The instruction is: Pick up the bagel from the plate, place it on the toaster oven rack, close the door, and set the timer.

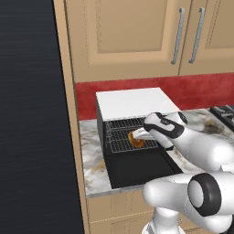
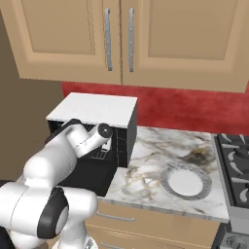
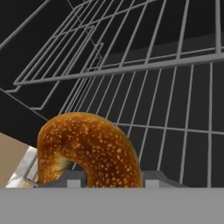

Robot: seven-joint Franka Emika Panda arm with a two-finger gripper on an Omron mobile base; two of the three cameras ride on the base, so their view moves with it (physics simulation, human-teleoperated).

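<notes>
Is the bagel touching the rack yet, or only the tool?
Cannot tell. In the hand view the bagel sits between the tool tips over the toaster oven rack, but its underside is hidden. The left base view is too coarse.

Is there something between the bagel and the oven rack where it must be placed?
Nothing visible blocks it. The gripper holds the bagel just above the toaster oven rack. The door is folded down and open, and the wire grid under the bagel is bare. The plate sits apart on the counter.
</notes>
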